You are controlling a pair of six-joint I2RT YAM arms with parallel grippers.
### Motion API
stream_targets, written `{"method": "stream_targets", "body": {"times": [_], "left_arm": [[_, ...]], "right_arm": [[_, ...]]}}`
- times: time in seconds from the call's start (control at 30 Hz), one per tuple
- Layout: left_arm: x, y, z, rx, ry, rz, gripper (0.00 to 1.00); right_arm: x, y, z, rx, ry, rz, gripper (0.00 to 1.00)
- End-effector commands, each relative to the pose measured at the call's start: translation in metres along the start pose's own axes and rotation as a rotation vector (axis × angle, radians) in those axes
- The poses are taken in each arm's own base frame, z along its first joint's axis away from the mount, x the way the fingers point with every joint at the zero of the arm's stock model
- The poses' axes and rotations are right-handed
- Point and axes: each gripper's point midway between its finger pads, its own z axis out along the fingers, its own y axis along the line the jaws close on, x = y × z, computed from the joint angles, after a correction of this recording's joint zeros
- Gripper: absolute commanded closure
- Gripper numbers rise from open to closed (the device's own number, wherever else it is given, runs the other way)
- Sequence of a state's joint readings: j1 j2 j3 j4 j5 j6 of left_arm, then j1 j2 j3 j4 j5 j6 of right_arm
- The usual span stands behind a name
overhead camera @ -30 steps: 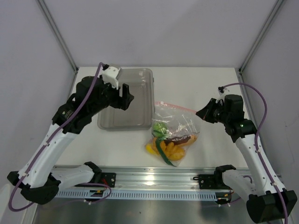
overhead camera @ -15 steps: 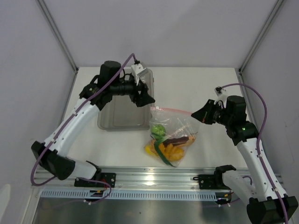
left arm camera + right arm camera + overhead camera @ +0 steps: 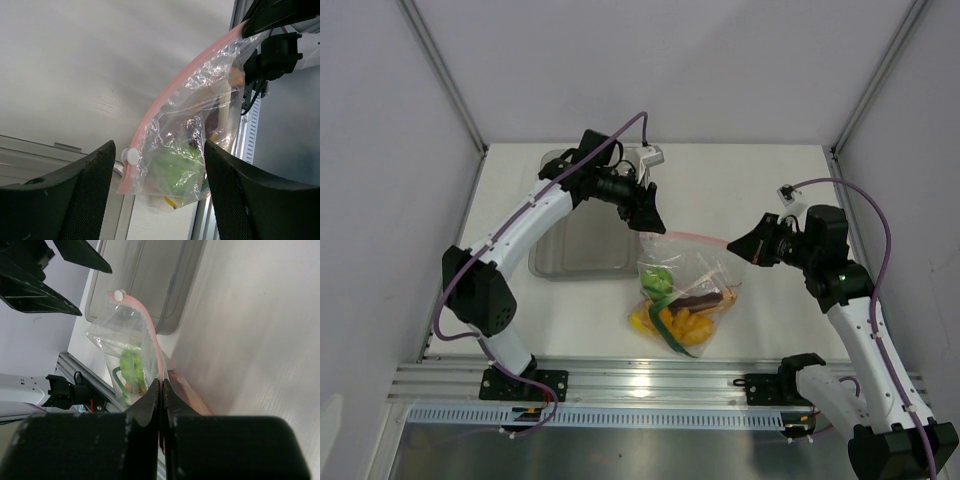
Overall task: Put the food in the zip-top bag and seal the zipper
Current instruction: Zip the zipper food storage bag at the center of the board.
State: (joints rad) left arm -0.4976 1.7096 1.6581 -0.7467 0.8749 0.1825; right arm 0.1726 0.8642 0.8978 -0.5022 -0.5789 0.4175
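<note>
Near the middle of the top view, the zip-top bag (image 3: pixel 692 272) is held up by its zipper above the white table (image 3: pixel 750 180). Just to its left sits a clear grey bin (image 3: pixel 580 250). The left arm reaches over the bin, and its black tip hides part of the bin's right edge. A silver rail (image 3: pixel 650 380) runs along the bottom of the frame, near the bag's low end.

The food is bunched in the low part of the bag: a green lime (image 3: pixel 658 277), a dark-red slice (image 3: pixel 705 298), an orange cluster (image 3: pixel 692 320), a green stalk (image 3: pixel 670 332) and a yellow lemon (image 3: pixel 642 318).

The pink zipper (image 3: pixel 690 237) is the bag's long top edge. It runs left to right across the frame, almost level. The bag hangs from it toward the bottom of the frame, mouth on the far side and food on the near side. A small white slider (image 3: pixel 131 156) sits at the zipper's left end.

The right gripper (image 3: pixel 732 243) is pinched tight on the zipper's right end. In its own view the two black fingers (image 3: pixel 145 405) press together on the pink strip.

The left gripper (image 3: pixel 652 222) is at the zipper's left end with its fingers (image 3: pixel 75 200) wide apart. I cannot tell if they touch the bag.
</note>
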Motion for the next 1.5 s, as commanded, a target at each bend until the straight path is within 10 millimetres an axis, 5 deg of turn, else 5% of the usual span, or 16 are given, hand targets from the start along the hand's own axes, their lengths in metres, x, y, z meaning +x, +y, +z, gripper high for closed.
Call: {"method": "stream_targets", "body": {"times": [0.0, 0.57, 0.8, 1.03, 1.47], "left_arm": [[0.007, -0.001, 0.000, 0.005, 0.001, -0.048, 0.27], [0.028, 0.022, 0.009, -0.103, 0.011, -0.156, 0.33], [0.015, 0.035, 0.011, -0.150, -0.022, -0.142, 0.26], [0.022, 0.042, 0.021, -0.122, 0.019, -0.175, 0.26], [0.034, 0.036, 0.025, -0.056, 0.024, -0.207, 0.58]], "right_arm": [[-0.008, 0.010, -0.003, -0.045, -0.034, -0.048, 1.00], [-0.005, 0.007, 0.000, -0.049, -0.036, -0.036, 1.00], [-0.007, 0.009, -0.001, -0.055, -0.040, -0.037, 1.00], [-0.007, 0.010, -0.001, -0.058, -0.040, -0.040, 1.00], [-0.006, 0.010, -0.001, -0.059, -0.039, -0.037, 1.00]]}}
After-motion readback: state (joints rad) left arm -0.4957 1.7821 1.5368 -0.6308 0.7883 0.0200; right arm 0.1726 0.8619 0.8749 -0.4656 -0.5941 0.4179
